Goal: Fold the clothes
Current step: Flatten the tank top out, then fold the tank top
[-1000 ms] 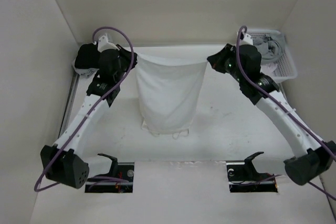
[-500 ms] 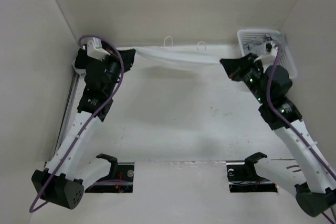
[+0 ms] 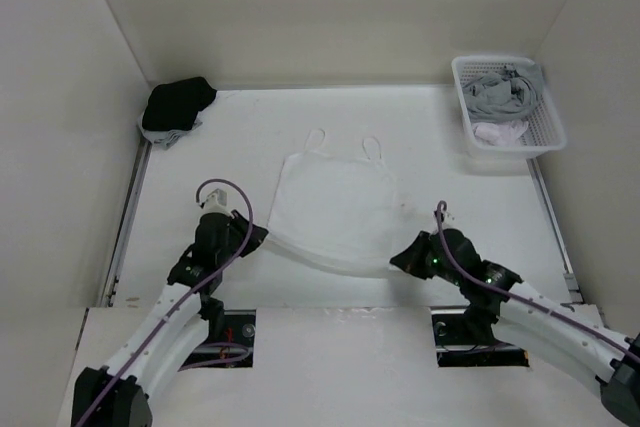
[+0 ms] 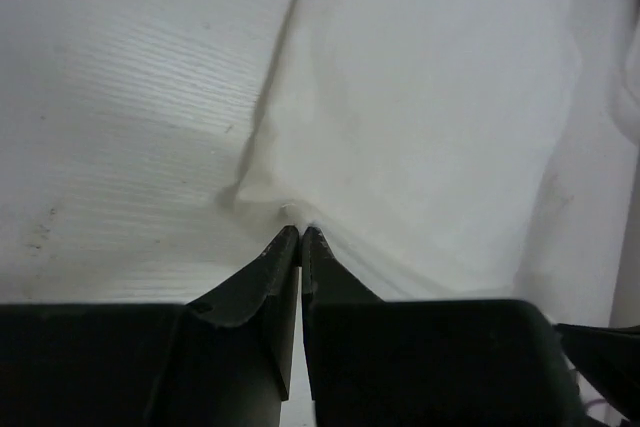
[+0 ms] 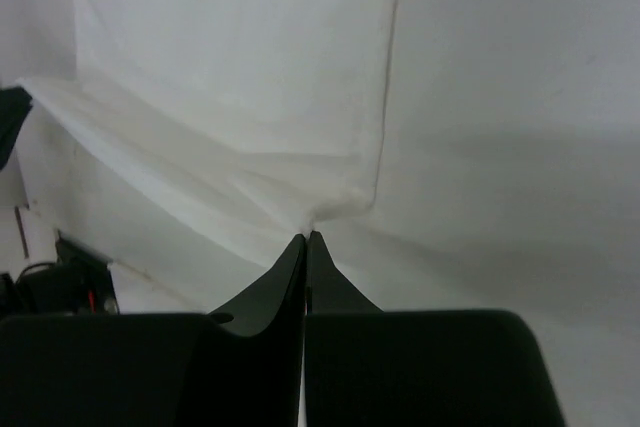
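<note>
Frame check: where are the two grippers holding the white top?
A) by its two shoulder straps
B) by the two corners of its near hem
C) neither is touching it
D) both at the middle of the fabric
B: the left gripper and right gripper are each pinched shut on a hem corner of the white top, at its near edge.

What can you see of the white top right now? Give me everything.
The white top is a thin, soft, plain camisole with two narrow loop straps at its far edge. It lies spread on the table with the straps pointing away from the arms. The near hem is stretched between the left gripper and the right gripper, each shut on a hem corner.
</note>
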`<control>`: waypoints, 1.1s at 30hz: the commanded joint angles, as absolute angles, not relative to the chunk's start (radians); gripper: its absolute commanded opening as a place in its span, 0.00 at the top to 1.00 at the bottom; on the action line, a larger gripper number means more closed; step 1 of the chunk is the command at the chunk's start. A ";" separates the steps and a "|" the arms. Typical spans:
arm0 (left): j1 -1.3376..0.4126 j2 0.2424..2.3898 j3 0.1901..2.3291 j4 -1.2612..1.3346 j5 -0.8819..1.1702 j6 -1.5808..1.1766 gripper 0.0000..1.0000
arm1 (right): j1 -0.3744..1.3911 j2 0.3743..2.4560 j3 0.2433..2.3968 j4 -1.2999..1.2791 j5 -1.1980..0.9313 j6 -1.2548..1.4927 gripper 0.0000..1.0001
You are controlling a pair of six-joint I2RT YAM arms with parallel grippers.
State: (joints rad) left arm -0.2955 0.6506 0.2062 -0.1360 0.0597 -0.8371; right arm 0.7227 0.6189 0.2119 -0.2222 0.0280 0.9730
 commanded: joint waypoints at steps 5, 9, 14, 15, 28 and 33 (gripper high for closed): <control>-0.346 0.563 0.331 -0.235 0.022 -0.874 0.97 | 0.897 0.549 0.293 -0.327 0.159 1.109 1.00; -0.327 0.757 0.460 -0.091 -0.034 -0.862 0.97 | 0.744 0.661 0.402 -0.259 0.154 0.964 1.00; -0.320 1.128 0.662 0.145 -0.081 -0.850 0.97 | 0.469 0.909 0.555 -0.071 0.010 0.812 1.00; -0.314 1.203 0.705 0.178 -0.078 -0.859 0.97 | 0.426 0.967 0.590 -0.040 -0.021 0.796 1.00; -0.228 1.896 1.290 0.221 -0.037 -0.853 0.59 | 0.192 1.682 1.012 0.153 -0.126 0.784 0.65; -0.228 1.749 1.065 0.268 -0.084 -0.867 0.59 | 0.208 1.608 0.916 0.201 -0.059 0.793 0.52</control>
